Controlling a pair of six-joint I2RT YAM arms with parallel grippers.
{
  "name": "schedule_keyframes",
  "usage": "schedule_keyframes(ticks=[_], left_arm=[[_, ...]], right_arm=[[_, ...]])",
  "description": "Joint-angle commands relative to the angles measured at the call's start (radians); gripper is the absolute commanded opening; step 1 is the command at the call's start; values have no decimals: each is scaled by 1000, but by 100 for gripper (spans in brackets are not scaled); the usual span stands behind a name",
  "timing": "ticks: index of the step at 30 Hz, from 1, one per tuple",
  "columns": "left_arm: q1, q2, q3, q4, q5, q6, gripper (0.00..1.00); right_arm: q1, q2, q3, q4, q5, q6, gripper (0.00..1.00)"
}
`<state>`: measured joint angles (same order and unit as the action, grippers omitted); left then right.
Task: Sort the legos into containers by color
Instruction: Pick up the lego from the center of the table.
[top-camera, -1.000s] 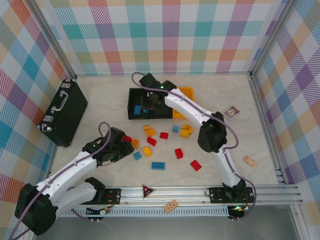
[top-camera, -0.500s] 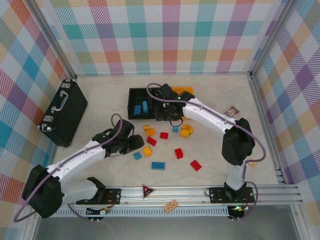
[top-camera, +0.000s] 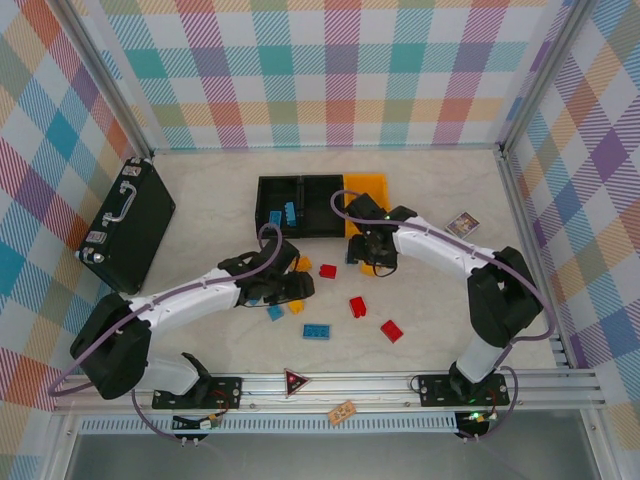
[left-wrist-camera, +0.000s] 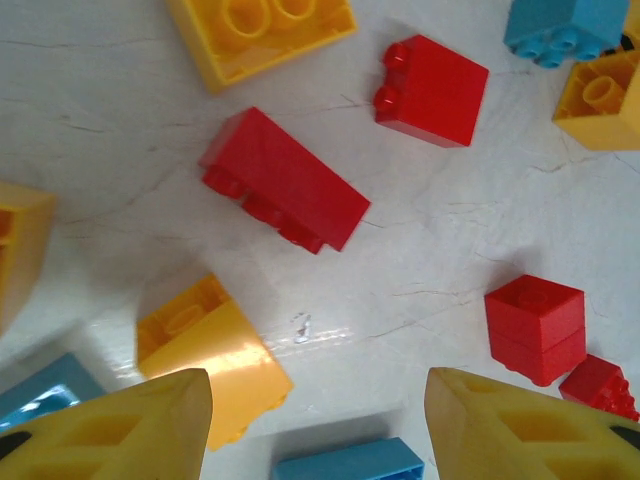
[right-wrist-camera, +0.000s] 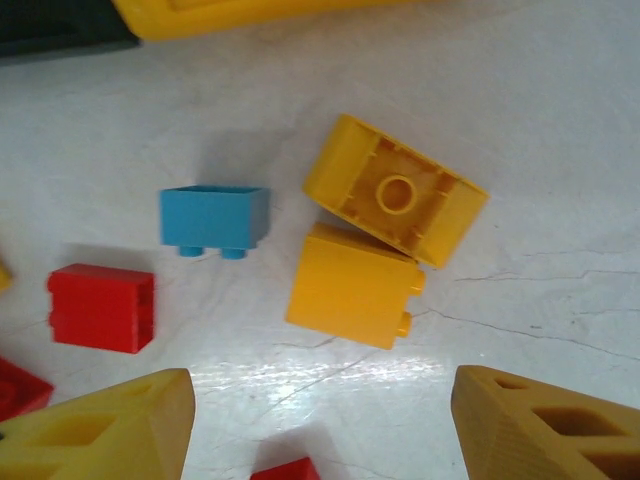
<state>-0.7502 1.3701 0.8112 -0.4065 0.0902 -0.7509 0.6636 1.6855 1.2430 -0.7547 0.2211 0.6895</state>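
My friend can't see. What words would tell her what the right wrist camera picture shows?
The right tool, open and empty, hangs above two touching yellow-orange legos, one showing its hollow underside. A blue lego and a red lego lie nearby on the pale table; the edge of the yellow-orange bin runs along the top.

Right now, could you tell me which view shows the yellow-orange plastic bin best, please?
The top external view: the yellow-orange rectangular plastic bin appears nearly whole at the right end of the row, its near end under the right arm. The right wrist view catches a strip of its wall along the top.
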Motion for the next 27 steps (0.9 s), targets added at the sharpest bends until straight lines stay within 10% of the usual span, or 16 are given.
schedule_keyframes(ticks=[1, 15, 27], left_arm=[[-24, 27, 31, 25, 16, 13, 58], [-62, 49, 41, 20, -7, 12, 58], [-63, 57, 31, 24, -15, 8, 58]], right_arm=[[-5, -4, -24, 39, 20, 34, 69], [-29, 122, -33, 103, -16, 90, 66], [-33, 131, -62, 117, -31, 91, 42]])
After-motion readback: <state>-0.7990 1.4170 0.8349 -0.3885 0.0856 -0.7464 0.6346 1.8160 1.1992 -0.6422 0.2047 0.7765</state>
